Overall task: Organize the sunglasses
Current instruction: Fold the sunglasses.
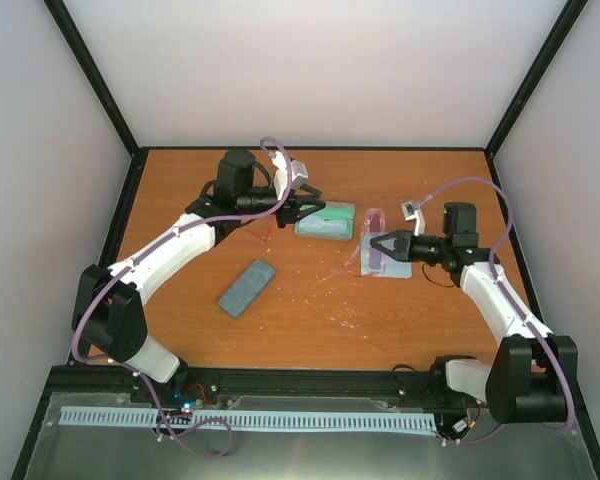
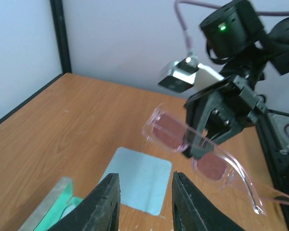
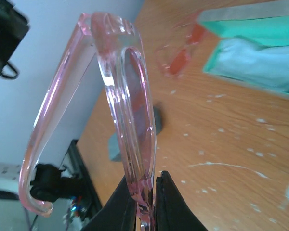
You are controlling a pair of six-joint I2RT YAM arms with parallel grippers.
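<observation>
Now, seen from above: your right pincer (image 3: 145, 197) is clamped on the frame of the pink, see-through sunglasses (image 3: 130, 96). It holds them off the tabletop (image 1: 310, 320) at about 3 o'clock from its centre, over the pale blue cloth (image 2: 137, 185). Your left pincer (image 2: 142, 202) hangs near 12 o'clock, jaws narrowly parted with nothing between them, beside the open green-lined case (image 1: 325, 220). You find a closed grey case (image 1: 247, 288) lying at 8 o'clock.
</observation>
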